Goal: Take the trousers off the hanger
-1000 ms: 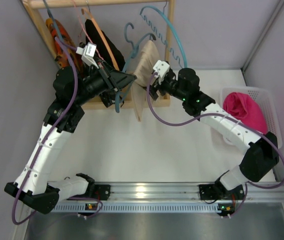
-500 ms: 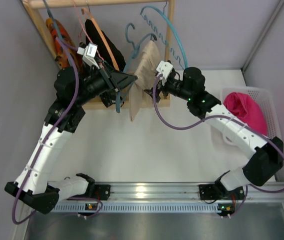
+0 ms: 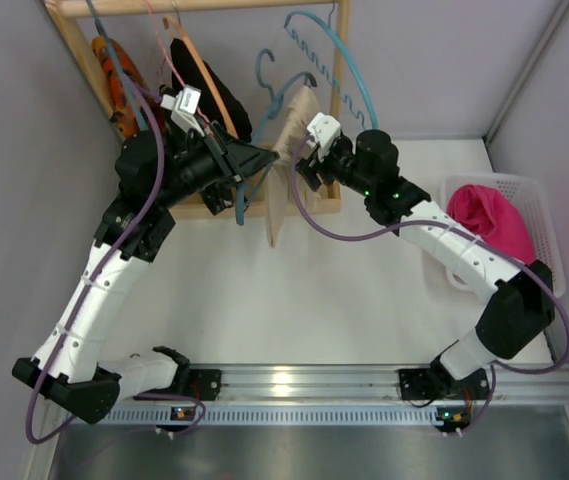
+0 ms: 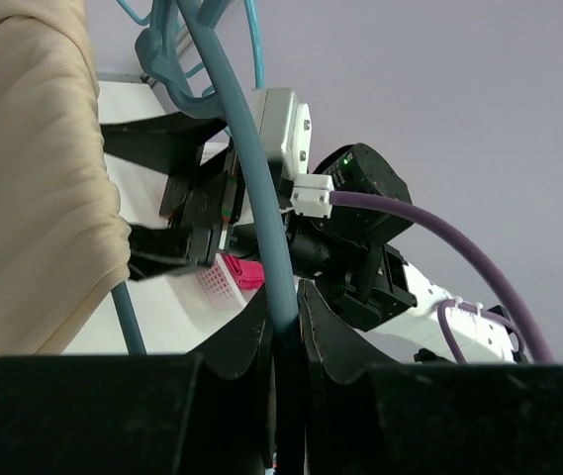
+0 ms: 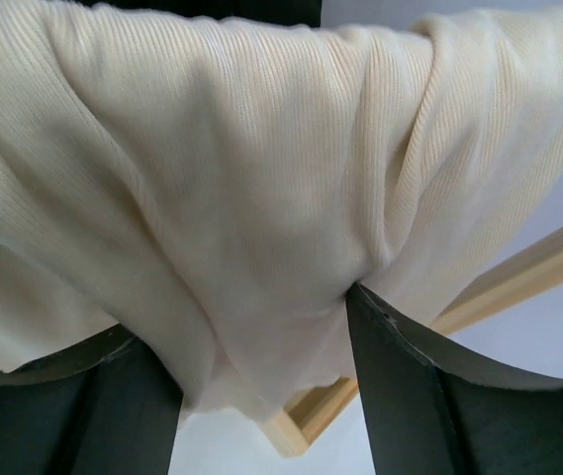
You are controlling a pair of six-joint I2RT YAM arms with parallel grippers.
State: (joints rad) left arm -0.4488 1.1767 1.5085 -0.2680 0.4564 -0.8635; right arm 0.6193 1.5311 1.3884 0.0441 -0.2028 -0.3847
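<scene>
Cream trousers (image 3: 289,150) hang folded over a teal hanger (image 3: 237,205) in front of the wooden rack. My left gripper (image 3: 259,158) is shut on the hanger's teal bar (image 4: 251,158), which runs up from between its jaws (image 4: 283,327), with the trousers (image 4: 34,178) just to the left. My right gripper (image 3: 302,165) is at the trousers' right side. In the right wrist view it is open (image 5: 261,336), its fingers (image 5: 410,376) standing wide on either side of a bunched fold of the cream fabric (image 5: 241,148), whose folds gather at the right fingertip.
The wooden rack (image 3: 74,40) at the back left carries an orange garment (image 3: 114,75), a black one (image 3: 209,90) and an empty wavy teal hanger (image 3: 349,70). A white basket (image 3: 544,200) holding pink cloth (image 3: 489,215) stands at the right wall.
My right gripper stayed at the trousers, its fingers narrowing around the fabric. The trousers' lower edge shifted slightly. The left gripper kept its hold on the hanger.
</scene>
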